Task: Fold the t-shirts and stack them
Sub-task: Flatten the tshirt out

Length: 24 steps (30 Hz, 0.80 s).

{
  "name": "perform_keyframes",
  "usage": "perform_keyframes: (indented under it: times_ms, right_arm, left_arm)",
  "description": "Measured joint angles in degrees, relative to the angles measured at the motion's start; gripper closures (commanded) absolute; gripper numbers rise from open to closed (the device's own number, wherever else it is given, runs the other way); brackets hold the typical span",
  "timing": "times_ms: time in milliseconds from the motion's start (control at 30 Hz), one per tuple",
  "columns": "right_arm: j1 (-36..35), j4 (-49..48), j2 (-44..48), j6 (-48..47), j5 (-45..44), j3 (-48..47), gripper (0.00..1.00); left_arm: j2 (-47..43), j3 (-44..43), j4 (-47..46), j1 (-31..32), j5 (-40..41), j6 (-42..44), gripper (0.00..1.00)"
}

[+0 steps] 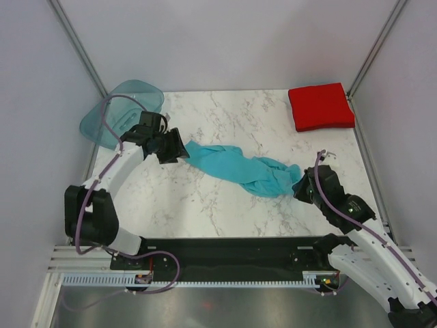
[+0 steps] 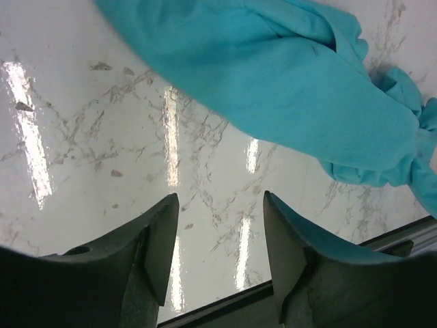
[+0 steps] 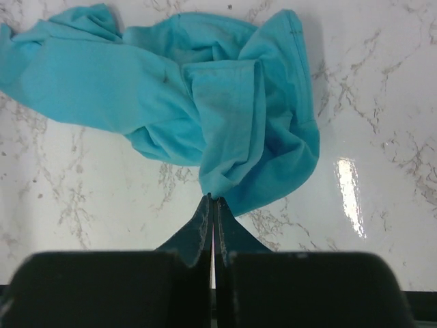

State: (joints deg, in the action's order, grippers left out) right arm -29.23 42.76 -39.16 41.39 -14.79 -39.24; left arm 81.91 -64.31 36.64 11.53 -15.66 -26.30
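Observation:
The turquoise t-shirt (image 1: 239, 166) lies crumpled in a long bunch across the middle of the table; it also shows in the left wrist view (image 2: 273, 89) and the right wrist view (image 3: 205, 102). My right gripper (image 1: 298, 184) is shut, its tips (image 3: 212, 199) pinching the near right edge of the turquoise shirt. My left gripper (image 1: 171, 147) is open and empty at the shirt's left end; in its wrist view (image 2: 220, 205) bare table shows between the fingers and the cloth lies just beyond them. The red t-shirt (image 1: 321, 106) sits as a folded square at the back right corner.
A translucent teal plastic tray (image 1: 123, 113) leans at the back left corner, just behind my left arm. White walls enclose the marble table (image 1: 225, 116) on three sides. A black rail (image 1: 225, 249) runs along the near edge between the arm bases.

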Motion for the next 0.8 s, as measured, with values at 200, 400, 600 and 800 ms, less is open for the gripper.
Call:
perform_keyframes:
  times_ms: [200,400,600,800]
  right_arm:
    - [0.0,-0.44,0.79,-1.18,-2.1,-5.22,1.0]
    - [0.0,-2.49,-0.39,-3.69,-2.56,-9.2,1.0]
    - [0.0,-5.05,-4.0,-4.59,-0.22,-9.42,1.0]
    - [0.0,-6.45,-5.84,-5.2,0.48,-8.87,1.0]
  left_arm:
    - [15.34,-6.21,-4.02,0.17,1.18,0.02,0.36]
    - [26.62,-14.29,-4.5,0.02,5.11,0.85,0.39]
    - [33.66,-22.56,-5.68,-0.22,4.55,6.58,0.46]
    - [38.23,-26.69,-6.58,-0.22,4.02,13.33,0.5]
